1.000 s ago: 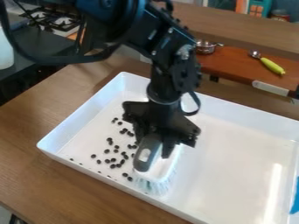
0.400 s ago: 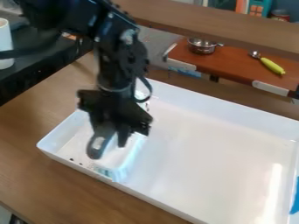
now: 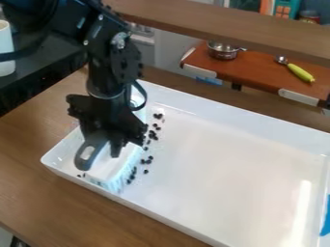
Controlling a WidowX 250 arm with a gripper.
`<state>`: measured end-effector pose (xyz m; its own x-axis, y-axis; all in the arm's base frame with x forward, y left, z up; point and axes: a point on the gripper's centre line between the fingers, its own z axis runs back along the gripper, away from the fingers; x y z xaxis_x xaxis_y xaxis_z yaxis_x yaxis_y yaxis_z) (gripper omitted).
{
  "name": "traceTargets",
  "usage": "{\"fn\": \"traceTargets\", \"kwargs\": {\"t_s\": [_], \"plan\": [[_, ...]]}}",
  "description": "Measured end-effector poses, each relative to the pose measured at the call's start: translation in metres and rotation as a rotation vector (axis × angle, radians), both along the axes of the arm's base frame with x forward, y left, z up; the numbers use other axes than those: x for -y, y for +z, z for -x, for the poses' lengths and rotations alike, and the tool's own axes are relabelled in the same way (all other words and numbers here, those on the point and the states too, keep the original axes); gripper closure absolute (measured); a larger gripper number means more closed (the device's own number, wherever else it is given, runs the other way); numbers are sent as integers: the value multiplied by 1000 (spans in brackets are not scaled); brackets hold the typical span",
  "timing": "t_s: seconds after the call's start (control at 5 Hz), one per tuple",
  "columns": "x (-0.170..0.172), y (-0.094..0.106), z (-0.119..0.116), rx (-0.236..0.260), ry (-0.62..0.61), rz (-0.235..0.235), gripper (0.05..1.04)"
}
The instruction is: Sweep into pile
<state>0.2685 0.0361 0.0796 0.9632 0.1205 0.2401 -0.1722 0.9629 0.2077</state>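
At the left end of the white tray (image 3: 222, 166), my gripper (image 3: 105, 142) is low and shut on the brush (image 3: 116, 166). The brush has a grey handle end toward the front left and a white body with pale bristles against the tray floor, near the left wall. Several small dark beads (image 3: 147, 160) lie in a loose band along the brush's right side, from near the tray's back left down to its front end. A couple more lie by the front left wall. Whether others sit under the brush or gripper is hidden.
The tray rests on a brown wooden table (image 3: 38, 193). Behind are a wooden beam (image 3: 226, 24) and a red-brown shelf with a metal pot (image 3: 223, 50) and a yellow-green-handled scoop (image 3: 299, 72). A blue object (image 3: 325, 219) stands at the right edge, a white cup (image 3: 5, 48) at upper left.
The gripper has moved left with the brush, from the beads' right side to near the tray's left wall. Beads that lay left of the brush now show along its right.
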Motion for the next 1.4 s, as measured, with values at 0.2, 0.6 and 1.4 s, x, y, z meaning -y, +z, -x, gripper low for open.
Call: {"fn": "traceTargets", "kwargs": {"t_s": [0.2,0.6,1.4], "plan": [[9,9,6,-5,2,52,588],[61,75,-24,153,71,218,588],[76,52,-87,43,613,450,588]]}}
